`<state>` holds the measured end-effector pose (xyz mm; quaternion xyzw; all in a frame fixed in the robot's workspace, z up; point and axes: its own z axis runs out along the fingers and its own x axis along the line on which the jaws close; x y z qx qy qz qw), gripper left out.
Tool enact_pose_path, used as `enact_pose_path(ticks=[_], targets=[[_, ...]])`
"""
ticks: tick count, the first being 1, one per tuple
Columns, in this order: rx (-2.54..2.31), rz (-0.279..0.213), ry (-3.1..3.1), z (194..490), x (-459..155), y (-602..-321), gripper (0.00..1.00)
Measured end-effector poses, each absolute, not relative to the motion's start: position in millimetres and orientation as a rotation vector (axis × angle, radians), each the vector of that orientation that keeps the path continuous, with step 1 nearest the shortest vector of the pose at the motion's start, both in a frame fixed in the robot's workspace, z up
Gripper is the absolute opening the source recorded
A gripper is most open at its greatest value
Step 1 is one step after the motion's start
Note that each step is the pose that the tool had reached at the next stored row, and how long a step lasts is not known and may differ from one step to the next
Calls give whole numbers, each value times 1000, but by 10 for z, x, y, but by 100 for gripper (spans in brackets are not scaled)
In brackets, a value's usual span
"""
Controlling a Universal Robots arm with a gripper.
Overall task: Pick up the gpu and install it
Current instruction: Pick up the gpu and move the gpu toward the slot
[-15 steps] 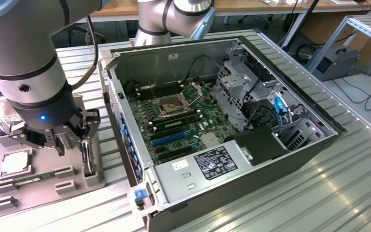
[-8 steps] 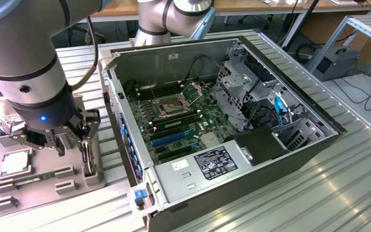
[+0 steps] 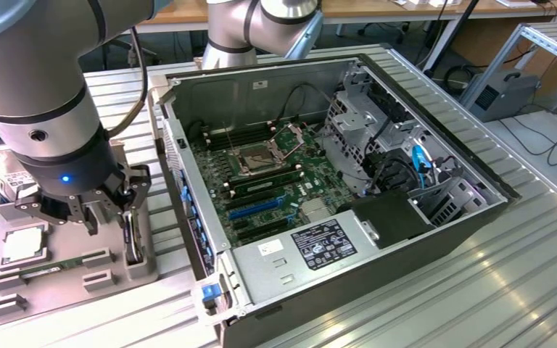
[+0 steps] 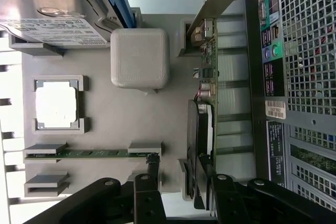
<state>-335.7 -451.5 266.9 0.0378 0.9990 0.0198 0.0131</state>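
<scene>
The gpu, a thin dark card with a green board edge, a black fan shroud and a pale metal end bracket [image 4: 206,103], stands on edge in a slot along the side of the grey moulded parts tray [image 4: 131,114] that faces the case. In the exterior view the gpu [image 3: 135,235] is at the tray's right edge, just beside the open black and silver computer case [image 3: 356,181].

Its long axis runs near to far in the exterior view, parallel to the case's rear panel. The bracket end points far, toward the boxy silver hard drive with a white label [image 4: 52,14].

The black two-finger gripper [image 4: 178,174] hangs low over the tray with its fingers partly open and nothing held. The fingers open across the card's thin dimension, square to its long axis. The card is not centred in the gap: it lies under the case-side finger [image 4: 207,174], at the end away from the bracket. The other finger is over the end of the narrow green RAM stick [image 4: 89,153]. By the exterior view, the card lies to the right of the gripper [image 3: 107,217].
</scene>
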Motion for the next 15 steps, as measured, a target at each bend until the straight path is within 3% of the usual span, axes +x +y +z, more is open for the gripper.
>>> enact_pose_path(ticks=[15], targets=[[118, 62, 3112, 2635, -3357, -4515, 42]])
